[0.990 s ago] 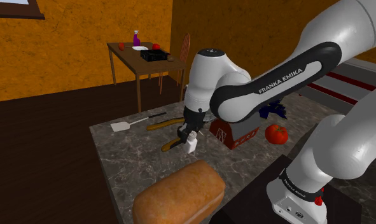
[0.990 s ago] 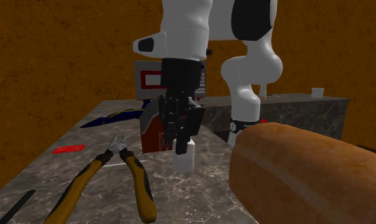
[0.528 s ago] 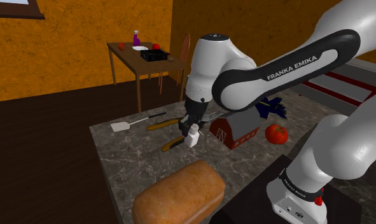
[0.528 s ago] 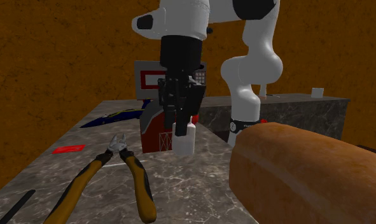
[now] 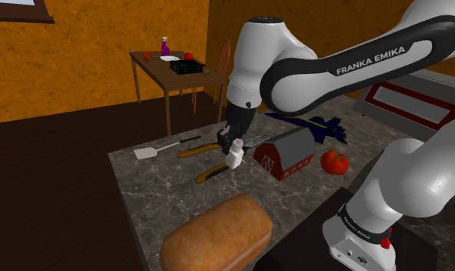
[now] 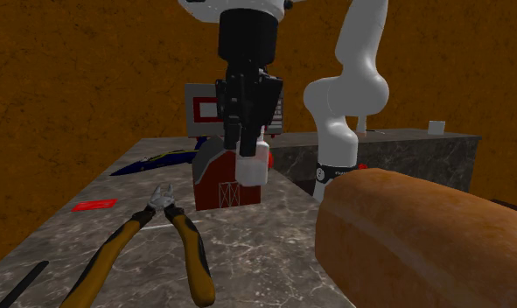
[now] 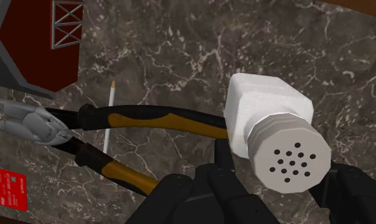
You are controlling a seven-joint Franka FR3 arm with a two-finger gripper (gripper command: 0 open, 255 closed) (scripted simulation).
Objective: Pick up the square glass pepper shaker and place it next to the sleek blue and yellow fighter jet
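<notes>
My gripper (image 5: 231, 146) is shut on a white square pepper shaker (image 5: 234, 159) and holds it tilted in the air above the marble counter (image 5: 156, 192). In the second exterior view the shaker (image 6: 251, 164) hangs in front of the red barn under the black gripper (image 6: 245, 144). The wrist view has the shaker (image 7: 266, 116) clasped in the gripper (image 7: 283, 173), its perforated round cap facing the camera. The blue and yellow fighter jet (image 5: 319, 125) lies behind the barn; its nose (image 6: 158, 161) pokes out beside the barn in the second exterior view.
A red toy barn (image 5: 286, 155) stands between shaker and jet, with a tomato beside the barn. Yellow-handled pliers (image 6: 176, 229) lie under the shaker, with a pencil (image 7: 109, 114) and red card (image 6: 94, 205) nearby. A bread loaf (image 5: 218, 235) fills the near end. A spatula (image 5: 151, 151) lies at the far edge.
The gripper has risen with the shaker, lifting it well off the counter and shifting it slightly toward the barn. The shaker now tilts more.
</notes>
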